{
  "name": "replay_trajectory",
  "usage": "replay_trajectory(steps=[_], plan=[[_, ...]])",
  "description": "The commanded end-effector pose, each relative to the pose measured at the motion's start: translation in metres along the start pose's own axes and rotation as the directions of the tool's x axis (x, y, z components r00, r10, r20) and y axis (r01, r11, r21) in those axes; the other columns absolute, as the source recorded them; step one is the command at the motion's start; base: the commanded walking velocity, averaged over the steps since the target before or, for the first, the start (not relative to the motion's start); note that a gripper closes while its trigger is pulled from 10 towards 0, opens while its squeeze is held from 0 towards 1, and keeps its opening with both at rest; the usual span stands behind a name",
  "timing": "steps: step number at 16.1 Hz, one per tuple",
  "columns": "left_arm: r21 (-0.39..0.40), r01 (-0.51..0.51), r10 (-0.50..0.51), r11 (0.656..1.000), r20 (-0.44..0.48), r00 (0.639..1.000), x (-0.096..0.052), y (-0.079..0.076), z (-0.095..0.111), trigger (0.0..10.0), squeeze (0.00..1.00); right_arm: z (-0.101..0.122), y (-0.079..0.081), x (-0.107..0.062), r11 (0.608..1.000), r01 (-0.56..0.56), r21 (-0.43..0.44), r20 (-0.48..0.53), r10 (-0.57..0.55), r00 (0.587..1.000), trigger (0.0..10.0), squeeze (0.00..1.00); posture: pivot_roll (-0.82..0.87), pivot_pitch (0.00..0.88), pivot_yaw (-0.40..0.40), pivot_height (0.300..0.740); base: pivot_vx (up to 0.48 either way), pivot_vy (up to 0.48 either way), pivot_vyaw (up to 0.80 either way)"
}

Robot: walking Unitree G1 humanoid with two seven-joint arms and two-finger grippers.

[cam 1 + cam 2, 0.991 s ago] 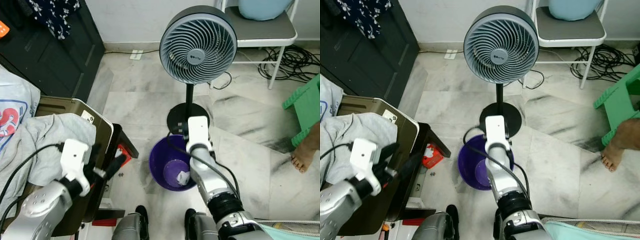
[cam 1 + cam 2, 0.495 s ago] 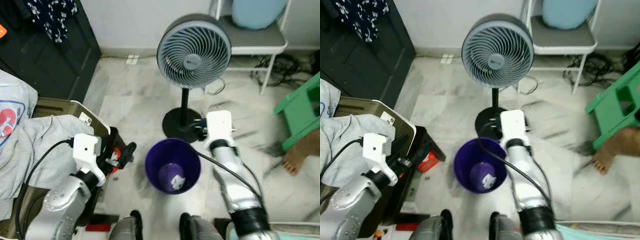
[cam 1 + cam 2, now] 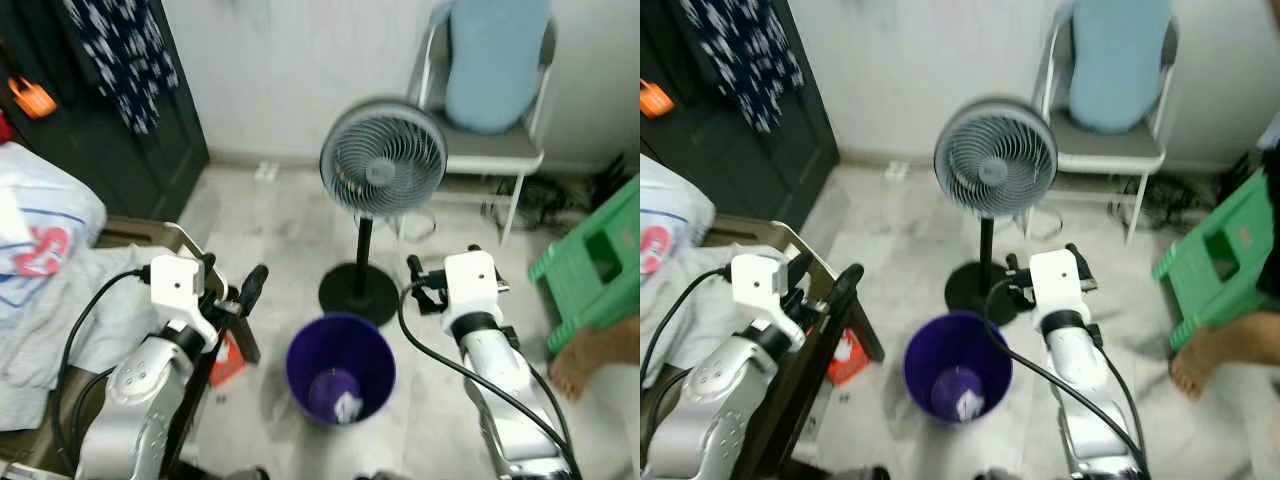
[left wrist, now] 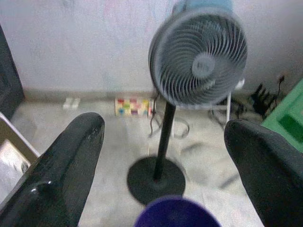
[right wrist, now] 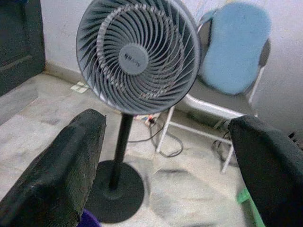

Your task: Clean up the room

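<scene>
The purple bin [image 3: 340,368] stood on the floor between both raised arms, before the fan [image 3: 382,160], white scraps inside. The left gripper [image 4: 165,156] and right gripper [image 5: 165,161] were spread wide, holding nothing. The bin looked light and stiff, best taken by its rim.
</scene>
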State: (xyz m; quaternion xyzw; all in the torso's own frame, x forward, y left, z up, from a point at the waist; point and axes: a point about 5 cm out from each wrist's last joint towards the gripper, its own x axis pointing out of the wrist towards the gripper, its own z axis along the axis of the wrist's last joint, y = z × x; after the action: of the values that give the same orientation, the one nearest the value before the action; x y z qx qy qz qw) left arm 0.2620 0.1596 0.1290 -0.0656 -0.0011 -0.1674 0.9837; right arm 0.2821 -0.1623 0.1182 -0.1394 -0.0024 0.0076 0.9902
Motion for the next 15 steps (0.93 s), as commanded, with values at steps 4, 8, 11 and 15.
replay_trajectory(steps=[4, 8, 11, 15], plan=[[0.02, -0.035, 0.034, 0.999, 0.049, 0.998, 0.015, 0.001, 0.001, 10.0, 0.0, 0.002, -0.003, 0.005, 0.999, 0.009, -0.032, 0.012, -0.009, 1.0, 10.0, 1.0, -0.07, 0.0, -0.013, 0.74, 0.0, 0.0, 0.0], [0.031, -0.032, 0.029, 0.999, 0.085, 0.996, 0.026, 0.003, 0.008, 10.0, 0.0, 0.005, 0.004, 0.016, 0.999, -0.002, -0.047, 0.025, 0.004, 1.0, 10.0, 1.0, -0.07, 0.0, 0.003, 0.74, 0.0, 0.0, 0.0], [0.027, -0.028, 0.026, 0.999, 0.078, 0.997, 0.029, 0.004, 0.005, 10.0, 0.0, 0.006, 0.005, 0.02, 0.999, 0.012, -0.032, 0.037, -0.011, 0.999, 10.0, 1.0, -0.08, 0.0, 0.044, 0.74, 0.0, 0.0, 0.0], [0.023, -0.065, 0.063, 0.998, 0.078, 0.995, 0.027, 0.007, 0.001, 10.0, 0.0, 0.009, 0.006, 0.02, 1.0, 0.026, 0.0, 0.058, -0.026, 0.998, 10.0, 1.0, -0.09, 0.0, 0.057, 0.74, 0.0, 0.0, 0.0]])
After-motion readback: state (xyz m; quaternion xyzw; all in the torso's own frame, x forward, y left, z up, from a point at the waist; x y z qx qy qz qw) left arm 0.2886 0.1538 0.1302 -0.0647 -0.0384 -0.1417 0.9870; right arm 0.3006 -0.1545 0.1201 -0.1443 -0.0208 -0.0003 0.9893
